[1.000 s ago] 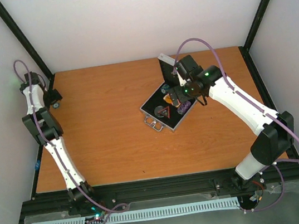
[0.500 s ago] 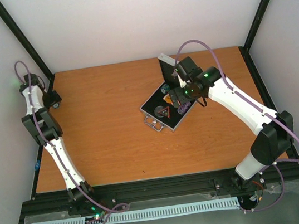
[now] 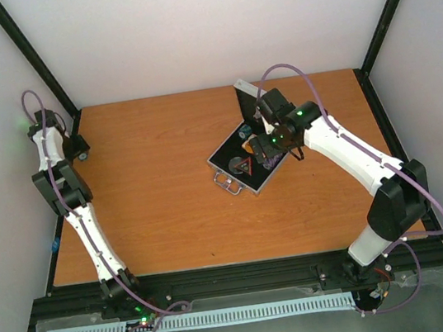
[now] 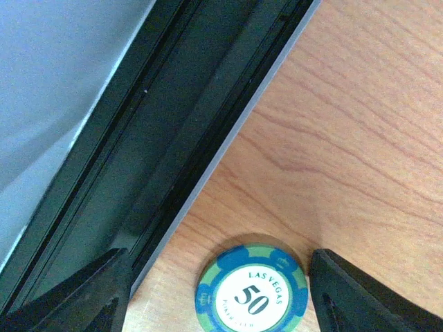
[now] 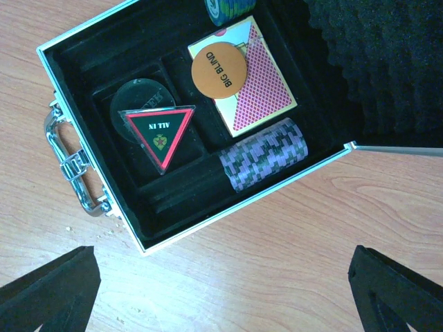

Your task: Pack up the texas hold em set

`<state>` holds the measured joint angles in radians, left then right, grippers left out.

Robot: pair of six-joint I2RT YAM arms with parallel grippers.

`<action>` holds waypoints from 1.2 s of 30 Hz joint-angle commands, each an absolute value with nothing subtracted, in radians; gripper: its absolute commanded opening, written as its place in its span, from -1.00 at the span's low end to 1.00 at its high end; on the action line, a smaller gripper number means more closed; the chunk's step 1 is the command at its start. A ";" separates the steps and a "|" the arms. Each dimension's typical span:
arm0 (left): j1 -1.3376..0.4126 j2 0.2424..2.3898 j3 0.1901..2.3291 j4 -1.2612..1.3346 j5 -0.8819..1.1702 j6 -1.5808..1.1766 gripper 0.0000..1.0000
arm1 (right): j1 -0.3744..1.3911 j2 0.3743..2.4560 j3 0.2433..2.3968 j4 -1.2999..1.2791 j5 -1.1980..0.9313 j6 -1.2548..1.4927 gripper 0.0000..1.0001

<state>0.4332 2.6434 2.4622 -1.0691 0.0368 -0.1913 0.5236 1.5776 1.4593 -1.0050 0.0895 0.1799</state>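
light: bright, even | shadows: soft, faint | glare: pale sheen on table [image 5: 208,290] | focus: sharp

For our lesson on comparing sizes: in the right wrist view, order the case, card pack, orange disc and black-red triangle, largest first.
1. Case
2. Card pack
3. Orange disc and black-red triangle: too alike to rank.

The green-and-blue poker chip [image 4: 251,291] on the table [image 4: 360,138] reads "LAS VEGAS" above a large "50". A smaller line below the number is too fine to read. In the case [image 5: 76,69], the orange disc [image 5: 219,71] says "BIG BLIND". The black-and-red triangle [image 5: 159,131] says "ALL IN", upside down from the right wrist. Lettering on the dark disc [image 5: 136,97] beneath it is unreadable.
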 commanded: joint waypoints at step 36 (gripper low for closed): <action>0.375 2.662 2.300 -1.094 0.043 -0.189 -0.51 | 0.515 1.605 1.478 -0.997 0.101 0.151 1.00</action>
